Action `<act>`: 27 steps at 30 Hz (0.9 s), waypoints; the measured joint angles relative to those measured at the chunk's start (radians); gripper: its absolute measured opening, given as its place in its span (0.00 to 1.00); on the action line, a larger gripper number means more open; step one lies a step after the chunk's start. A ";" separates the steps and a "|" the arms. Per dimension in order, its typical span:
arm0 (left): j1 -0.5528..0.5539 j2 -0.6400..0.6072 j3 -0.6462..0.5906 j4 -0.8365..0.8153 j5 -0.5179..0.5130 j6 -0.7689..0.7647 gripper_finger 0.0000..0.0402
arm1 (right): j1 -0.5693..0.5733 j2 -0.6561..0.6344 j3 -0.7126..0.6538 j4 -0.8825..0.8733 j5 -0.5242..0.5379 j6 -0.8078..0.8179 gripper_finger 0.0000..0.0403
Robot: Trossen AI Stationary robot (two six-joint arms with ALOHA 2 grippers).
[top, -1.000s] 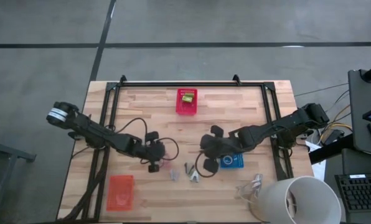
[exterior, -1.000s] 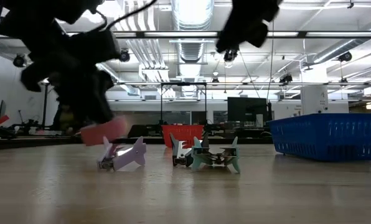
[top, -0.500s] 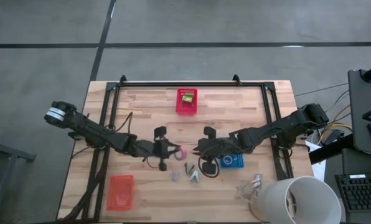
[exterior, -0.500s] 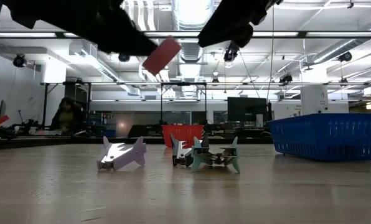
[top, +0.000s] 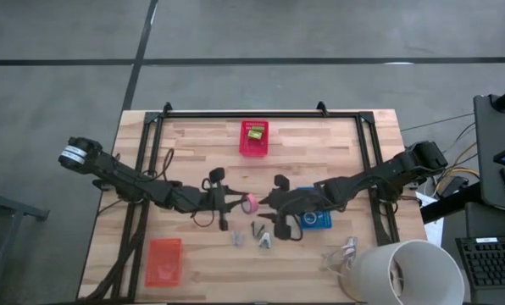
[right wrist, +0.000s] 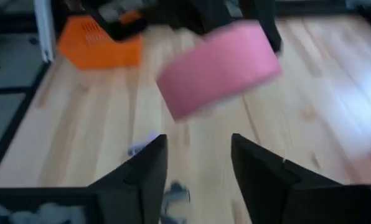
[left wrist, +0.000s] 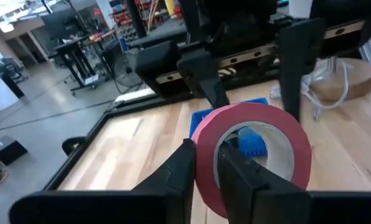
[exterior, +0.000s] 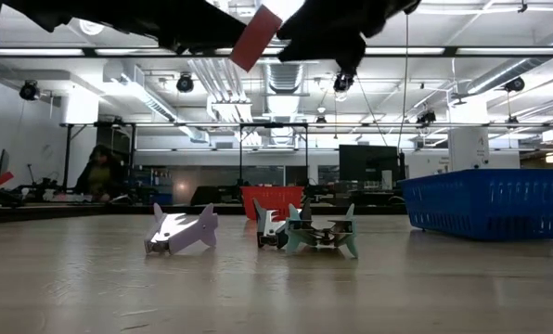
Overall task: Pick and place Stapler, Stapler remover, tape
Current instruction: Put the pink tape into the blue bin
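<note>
Left claw pinches the round red-pink tape roll by its rim, held in the air above mid-table. The roll stands on edge, its hollow centre facing along the left arm's line, toward the right claw. That claw hangs just right of the roll, fingers spread, probably not touching it. Small pale staple removers lie below on the table.

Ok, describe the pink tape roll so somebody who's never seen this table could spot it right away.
Start at the middle of the wooden table, where the two dark arms meet. The left gripper holds the tape roll in the air there, one finger through its hollow centre, facing the open right gripper. It is the only round pink ring; the small clawed pieces below it lie on the wood.
</note>
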 joint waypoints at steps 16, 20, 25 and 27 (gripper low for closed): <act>0.001 0.000 -0.001 0.123 0.005 0.065 0.17 | 0.005 -0.001 -0.075 0.329 -0.047 -0.179 0.48; 0.001 0.000 -0.001 0.125 0.008 0.067 0.17 | 0.006 -0.001 -0.091 0.401 -0.077 -0.202 0.41; 0.000 0.000 -0.001 0.121 0.008 0.069 0.14 | 0.006 -0.001 -0.100 0.403 -0.076 -0.203 0.29; 0.000 0.000 -0.001 0.121 0.012 0.069 0.14 | 0.006 -0.001 -0.100 0.404 -0.074 -0.196 0.23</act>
